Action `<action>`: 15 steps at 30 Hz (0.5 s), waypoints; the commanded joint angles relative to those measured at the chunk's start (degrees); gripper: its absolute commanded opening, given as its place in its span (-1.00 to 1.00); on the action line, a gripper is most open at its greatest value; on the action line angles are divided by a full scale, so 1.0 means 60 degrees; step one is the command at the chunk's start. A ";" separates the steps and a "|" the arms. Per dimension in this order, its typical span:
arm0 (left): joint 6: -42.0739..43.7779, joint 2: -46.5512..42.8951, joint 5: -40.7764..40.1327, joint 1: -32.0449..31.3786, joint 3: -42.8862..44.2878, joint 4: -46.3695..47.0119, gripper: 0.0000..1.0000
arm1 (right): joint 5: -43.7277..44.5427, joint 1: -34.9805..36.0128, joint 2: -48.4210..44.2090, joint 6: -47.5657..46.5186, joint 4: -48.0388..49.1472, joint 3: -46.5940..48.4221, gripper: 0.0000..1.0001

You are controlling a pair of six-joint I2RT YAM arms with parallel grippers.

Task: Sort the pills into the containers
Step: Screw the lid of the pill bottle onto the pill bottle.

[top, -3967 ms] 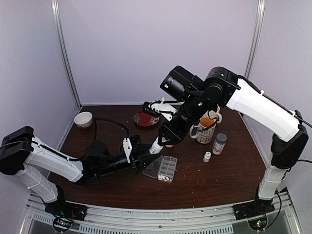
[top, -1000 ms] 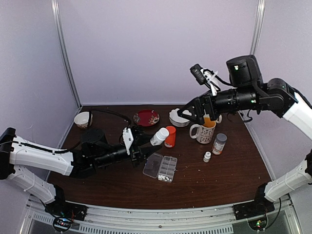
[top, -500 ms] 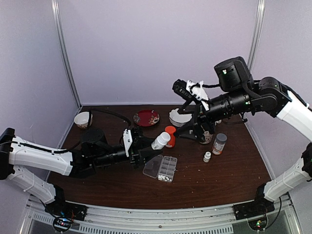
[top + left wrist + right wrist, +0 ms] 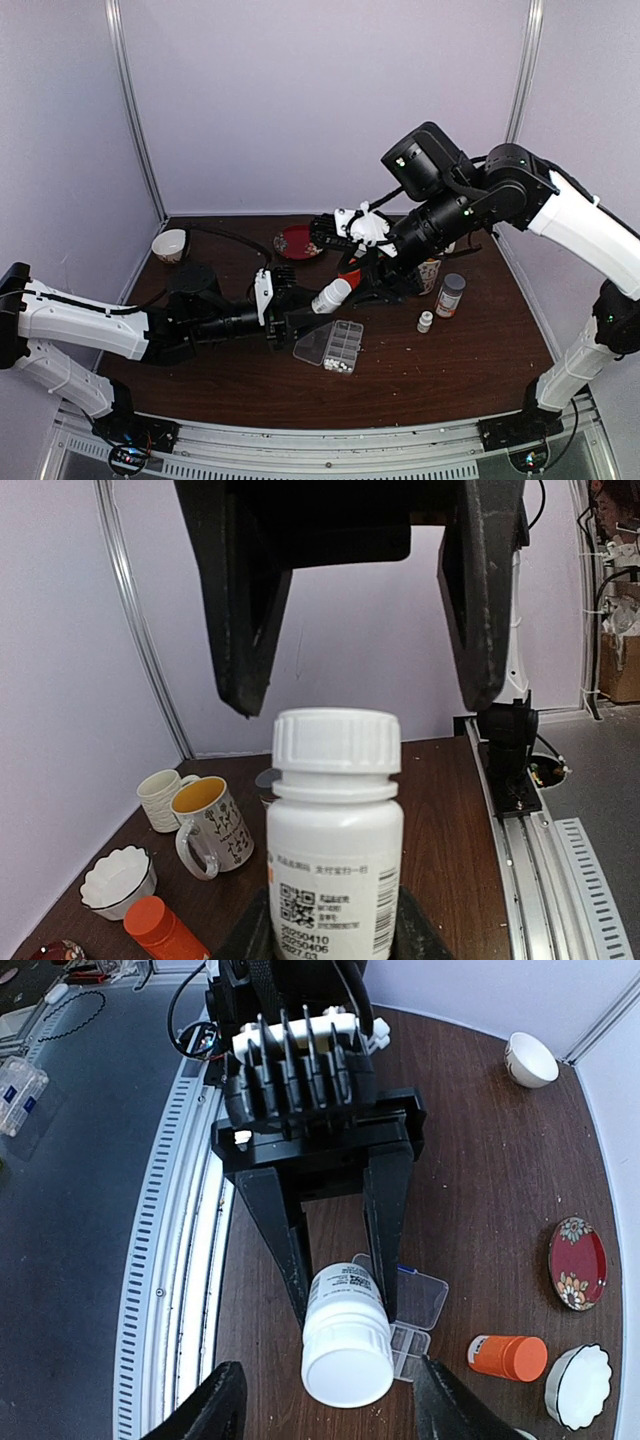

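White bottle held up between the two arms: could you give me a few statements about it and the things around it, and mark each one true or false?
1. The left gripper is shut on the white bottle. True.
2. The bottle's cap has been taken off. False: the ribbed cap sits on the bottle.
3. The right gripper is clamped on the cap. False: it is open, with its fingers apart on either side and not touching the cap.
4. The pill organizer lies on the table with its lid open. True.
5. A mug with a yellow inside stands on the table. True.
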 commanded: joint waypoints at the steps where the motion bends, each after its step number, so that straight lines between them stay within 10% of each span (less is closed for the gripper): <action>1: -0.0032 -0.0124 0.0247 -0.0033 0.0266 0.0030 -0.70 | 0.0541 0.0119 0.0201 -0.0496 -0.0556 0.0469 0.15; 15: -0.0020 -0.0099 0.0295 -0.0040 0.0296 0.0034 -0.70 | 0.1241 0.0315 0.0338 -0.0521 -0.0473 0.0377 -0.01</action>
